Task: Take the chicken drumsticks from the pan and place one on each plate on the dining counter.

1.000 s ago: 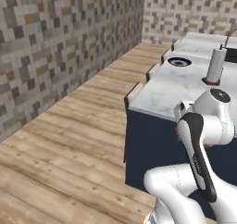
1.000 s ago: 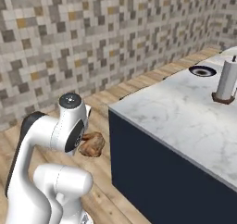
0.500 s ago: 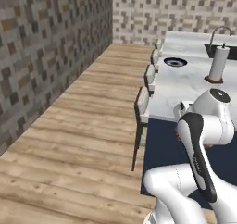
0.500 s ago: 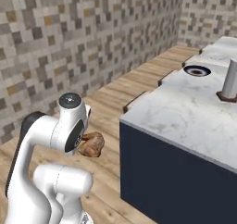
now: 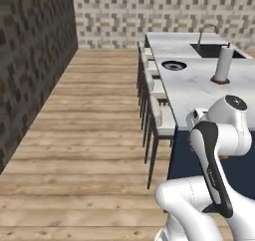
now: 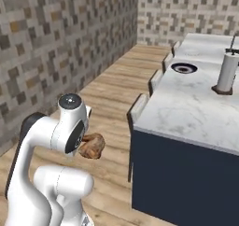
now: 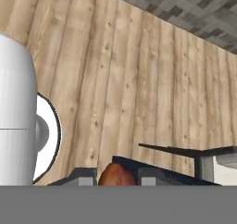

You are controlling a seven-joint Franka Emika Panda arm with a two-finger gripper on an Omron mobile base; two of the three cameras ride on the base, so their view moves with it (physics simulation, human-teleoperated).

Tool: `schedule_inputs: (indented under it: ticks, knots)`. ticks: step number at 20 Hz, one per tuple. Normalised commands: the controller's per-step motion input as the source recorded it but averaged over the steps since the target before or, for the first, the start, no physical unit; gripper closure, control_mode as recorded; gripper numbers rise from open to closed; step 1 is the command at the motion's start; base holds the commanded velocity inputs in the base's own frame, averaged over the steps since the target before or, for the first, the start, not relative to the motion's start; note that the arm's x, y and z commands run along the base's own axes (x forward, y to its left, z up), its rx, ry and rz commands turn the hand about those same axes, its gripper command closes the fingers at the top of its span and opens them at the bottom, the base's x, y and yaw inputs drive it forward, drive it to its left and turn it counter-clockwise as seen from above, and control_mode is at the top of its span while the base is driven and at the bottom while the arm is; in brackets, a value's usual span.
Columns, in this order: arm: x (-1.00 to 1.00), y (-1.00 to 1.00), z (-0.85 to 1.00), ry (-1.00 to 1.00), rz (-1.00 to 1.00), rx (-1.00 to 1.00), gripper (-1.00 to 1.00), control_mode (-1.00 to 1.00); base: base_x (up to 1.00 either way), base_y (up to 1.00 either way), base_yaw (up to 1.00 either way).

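A glossy orange-brown chicken drumstick (image 6: 92, 145) hangs close against my folded arm, well above the wooden floor. In the hand view my gripper (image 7: 115, 176) is shut on this drumstick (image 7: 115, 175), which sits between the two dark fingertips (image 7: 86, 176). The dining counter (image 5: 196, 88), white marble on a navy base (image 6: 186, 183), runs ahead on my right. A dark plate with a dark rim and a pale ring inside it lies on it near its left edge, seen also as the plate (image 6: 184, 68) in the right base view. The pan is out of view.
A paper towel roll (image 5: 222, 63) stands on the counter to the right of the plate, before the black sink (image 5: 213, 50) and curved tap (image 5: 206, 31). Stools (image 5: 160, 116) line the counter's left side. Open wood floor (image 5: 94, 115) stretches to the tiled walls (image 6: 60, 38).
The whole scene has shifted in both base views as the base drives and turns; the counter now runs lengthwise ahead. The drumstick stays gripped and the arm's pose is the same.
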Motion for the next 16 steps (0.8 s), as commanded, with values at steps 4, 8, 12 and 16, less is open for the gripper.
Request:
schedule_inputs:
  ticks: [4,8,12,16]
  knots:
    - [0.0,0.0,0.0,0.0,0.0,0.0,1.0,1.0,0.31,0.85,-0.44]
    - [0.0,0.0,0.0,0.0,0.0,0.0,1.0,1.0,0.36,0.84,-0.44]
    - [0.0,0.0,0.0,0.0,0.0,0.0,1.0,1.0,0.54,0.74,-0.49]
    - [0.0,0.0,0.0,0.0,0.0,0.0,1.0,1.0,0.54,0.76,-0.47]
